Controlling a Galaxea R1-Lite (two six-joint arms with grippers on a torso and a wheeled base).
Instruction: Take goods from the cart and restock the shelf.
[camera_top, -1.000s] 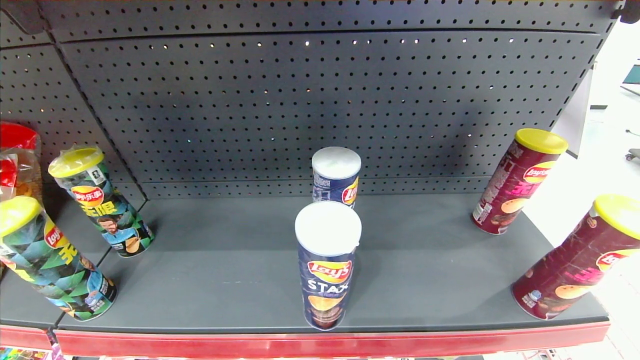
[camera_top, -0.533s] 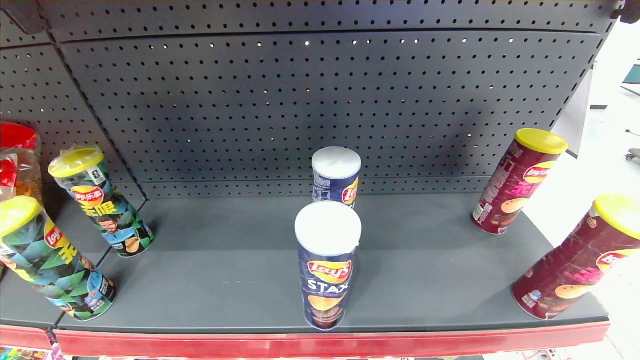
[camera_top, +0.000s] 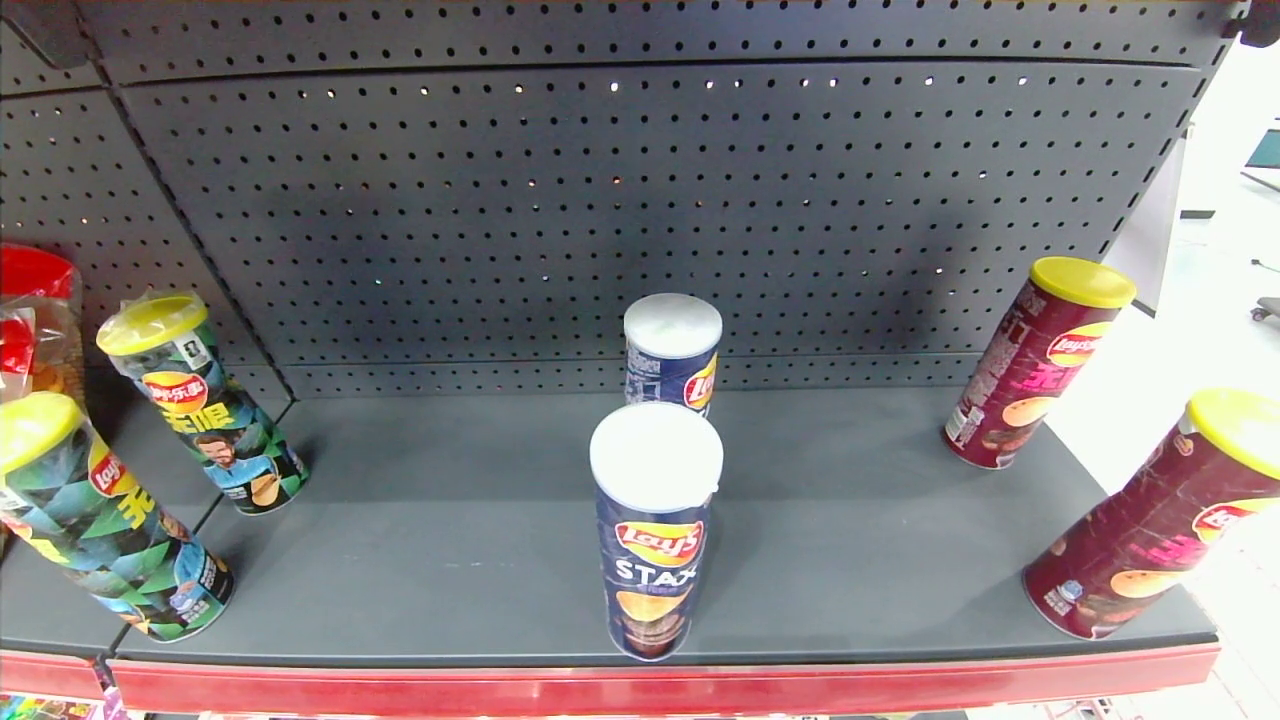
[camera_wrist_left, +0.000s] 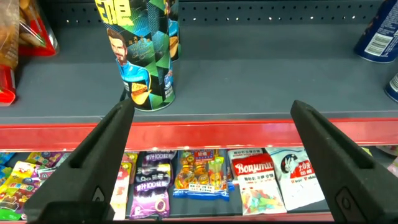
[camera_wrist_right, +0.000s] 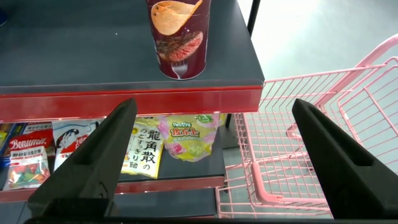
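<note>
1. The right gripper (camera_wrist_right: 212, 106) has its two black fingers spread wide with nothing between them. It hangs in front of the red front strip of the dark grey metal shelf (camera_wrist_right: 93, 56), near the shelf's right end.
2. The left gripper (camera_wrist_left: 212, 104) is equally wide and empty, farther left along the same strip, facing a green-patterned tube can (camera_wrist_left: 146, 56).
3. Just past the right gripper, a maroon tube can with a yellow lid (camera_top: 1150, 530) stands upright at the shelf's right front corner.
4. The pink wire cart (camera_wrist_right: 323, 70) stands just beside that end of the shelf, lower than the board.
5. I judge the right arm the nearer one: the next move should swing it rightward and down into the basket. I see no goods in the part of it in view, and I cannot tell what goods, if any, lie there or how their long axes run.
</note>
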